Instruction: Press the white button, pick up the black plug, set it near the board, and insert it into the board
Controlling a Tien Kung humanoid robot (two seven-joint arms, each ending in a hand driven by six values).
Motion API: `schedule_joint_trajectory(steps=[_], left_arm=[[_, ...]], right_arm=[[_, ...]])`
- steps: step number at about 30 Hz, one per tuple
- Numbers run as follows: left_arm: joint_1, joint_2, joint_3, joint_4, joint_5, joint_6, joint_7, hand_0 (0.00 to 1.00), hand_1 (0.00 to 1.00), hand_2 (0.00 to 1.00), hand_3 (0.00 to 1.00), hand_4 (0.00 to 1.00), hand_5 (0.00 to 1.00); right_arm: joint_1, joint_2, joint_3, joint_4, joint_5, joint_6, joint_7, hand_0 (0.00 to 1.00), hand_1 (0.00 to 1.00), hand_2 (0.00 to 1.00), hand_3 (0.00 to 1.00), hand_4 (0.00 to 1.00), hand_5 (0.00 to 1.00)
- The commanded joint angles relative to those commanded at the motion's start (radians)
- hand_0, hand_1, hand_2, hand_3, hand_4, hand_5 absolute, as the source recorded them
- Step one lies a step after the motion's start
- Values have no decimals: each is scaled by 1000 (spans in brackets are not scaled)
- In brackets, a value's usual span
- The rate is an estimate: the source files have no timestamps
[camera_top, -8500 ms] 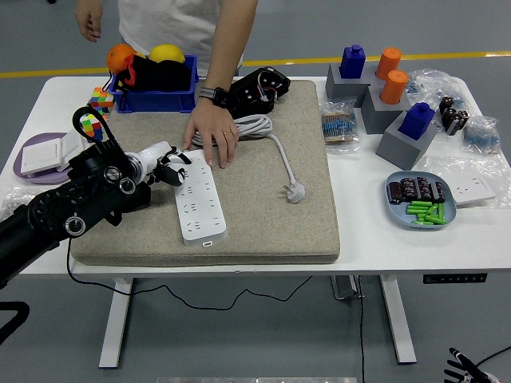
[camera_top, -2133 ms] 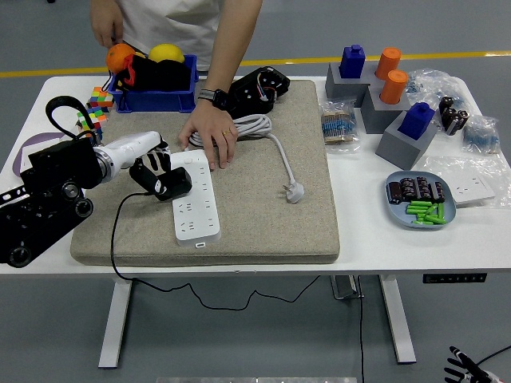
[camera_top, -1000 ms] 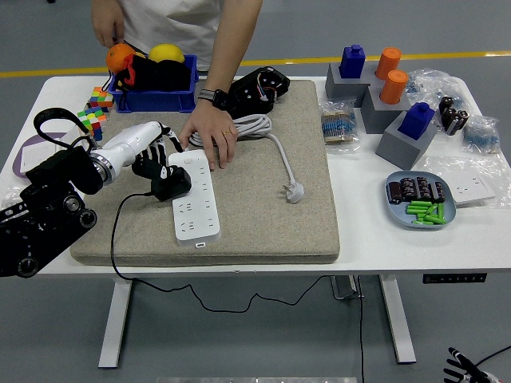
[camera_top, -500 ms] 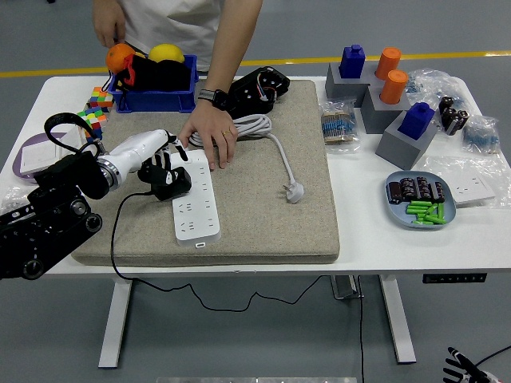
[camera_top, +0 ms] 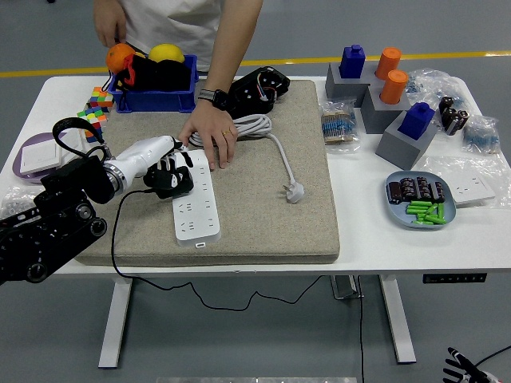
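A white power strip (camera_top: 196, 201) lies on the grey mat (camera_top: 263, 199), left of centre. My left hand (camera_top: 165, 173) is shut on the black plug (camera_top: 172, 183), which rests against the strip's upper left edge; its black cable (camera_top: 120, 239) trails down off the mat. A person's hand (camera_top: 211, 132) presses flat on the strip's far end. The strip's own white cable (camera_top: 267, 136) and white plug (camera_top: 295, 191) lie on the mat to the right. My right hand is partly in view at the bottom right.
A blue bin (camera_top: 156, 88) with fruit and colour cubes (camera_top: 97, 104) stand at the back left. A purple tray (camera_top: 32, 159) holds a white switch at the left. Grey blocks with blue and orange caps (camera_top: 391, 96) and a blue plate (camera_top: 421, 199) sit right.
My left hand has carried the black plug to the strip's left edge and shifted slightly right and up over the last second. The person's hand has stayed on the strip.
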Motion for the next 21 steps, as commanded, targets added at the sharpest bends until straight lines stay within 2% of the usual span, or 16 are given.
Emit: schedule_joint_trajectory(steps=[21], left_arm=[[3,-1,18,0,-19,-15,-2,183,262,293,558,700,2]], right_arm=[[-2,1,-18,0,8,-1,2,804,706,687,649,761,571]])
